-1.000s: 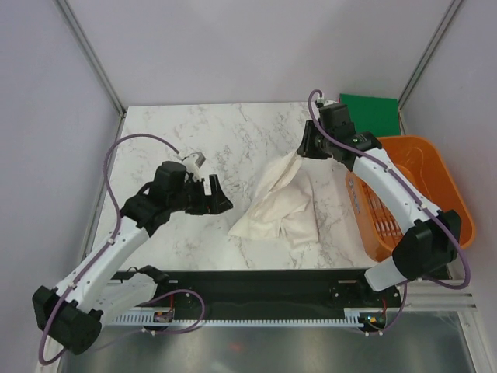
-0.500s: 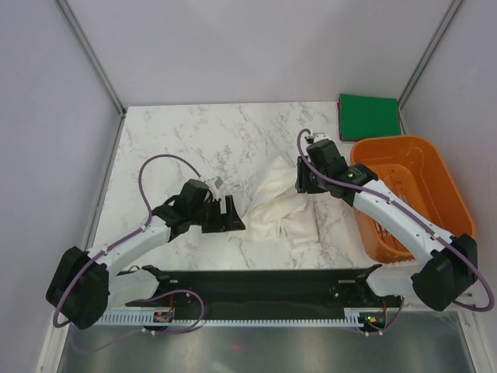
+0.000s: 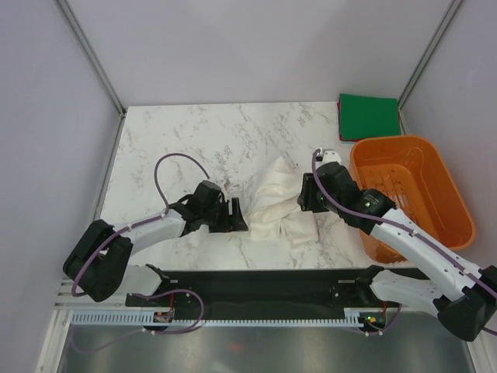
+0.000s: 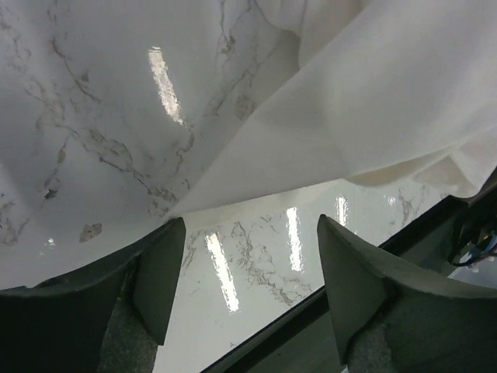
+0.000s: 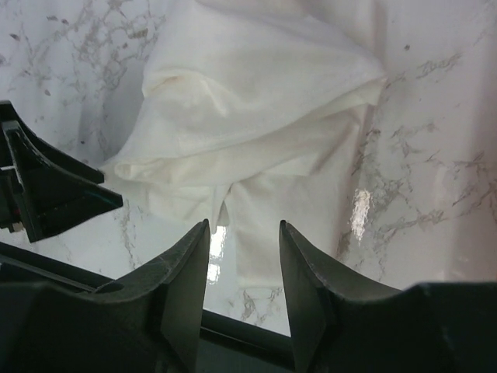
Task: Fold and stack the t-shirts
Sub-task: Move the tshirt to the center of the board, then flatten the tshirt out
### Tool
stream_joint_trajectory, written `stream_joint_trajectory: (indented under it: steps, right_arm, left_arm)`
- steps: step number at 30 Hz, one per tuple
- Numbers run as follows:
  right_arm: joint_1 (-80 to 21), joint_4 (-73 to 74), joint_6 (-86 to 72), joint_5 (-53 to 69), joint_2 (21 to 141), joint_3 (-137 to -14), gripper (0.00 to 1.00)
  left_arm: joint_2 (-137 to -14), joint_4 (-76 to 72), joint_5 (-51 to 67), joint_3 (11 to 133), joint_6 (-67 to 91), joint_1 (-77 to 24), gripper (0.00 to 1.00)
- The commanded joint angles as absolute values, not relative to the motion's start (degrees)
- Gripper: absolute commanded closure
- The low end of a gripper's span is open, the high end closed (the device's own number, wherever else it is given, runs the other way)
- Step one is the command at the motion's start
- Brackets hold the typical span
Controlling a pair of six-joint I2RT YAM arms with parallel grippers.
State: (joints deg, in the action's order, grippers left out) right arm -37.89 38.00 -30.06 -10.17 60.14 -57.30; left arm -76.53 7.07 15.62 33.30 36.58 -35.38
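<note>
The white t-shirt [image 3: 279, 206] lies crumpled in a heap on the marble table [image 3: 171, 132], its print hidden. My left gripper [image 3: 239, 218] is open low at the heap's left edge; in the left wrist view the gripper [image 4: 250, 221] has bare table between its fingers and the cloth [image 4: 373, 101] just beyond the tips. My right gripper [image 3: 304, 194] is open over the heap's right side; in the right wrist view the gripper [image 5: 243, 225] hangs above the shirt [image 5: 256, 101] with nothing gripped. The dark green t-shirt [image 3: 368, 115] lies folded square at the far right corner.
An orange slatted basket [image 3: 411, 190] stands along the right edge, close beside my right arm. The table's black front rail [image 5: 256, 330] runs just below both grippers. My left gripper's fingers [image 5: 46, 186] show at the left of the right wrist view.
The right gripper has opened and dropped the lifted shirt corner, then moved nearer and lower over the heap. The left gripper has slid right to the shirt's left edge.
</note>
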Motion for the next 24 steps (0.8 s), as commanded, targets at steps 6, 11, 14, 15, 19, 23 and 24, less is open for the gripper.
stream_joint_trajectory:
  steps: [6,11,14,15,19,23,24]
  right_arm:
    - [-51.82,33.58,-36.91,-19.39,62.13,-45.62,0.48]
    - [-56.86,33.22,-39.46,-27.15,66.7,-42.19,0.43]
    - [-58.44,33.4,-40.52,-29.79,68.73,-41.4,0.43]
    - [-59.23,33.4,-40.87,-30.49,69.17,-41.4,0.43]
    - [-60.9,32.79,-41.75,-31.29,71.71,-41.31,0.43]
    - [-62.49,31.82,-41.66,-31.11,73.39,-41.66,0.42]
    - [-62.66,31.38,-41.57,-31.29,73.82,-41.66,0.42]
  left_arm:
    - [-80.59,3.69,11.77,37.35,34.98,-35.6,0.58]
    - [-76.91,4.13,11.69,36.83,34.72,-35.51,0.61]
    - [-73.13,6.32,9.24,36.13,35.07,-35.59,0.38]
    - [-72.6,6.85,7.84,35.95,34.98,-35.51,0.34]
    - [-73.38,8.52,6.07,35.25,34.19,-35.51,0.26]
    - [-76.98,8.26,6.15,35.33,33.4,-35.6,0.25]
    - [-79.17,8.26,5.8,35.59,33.05,-35.6,0.25]
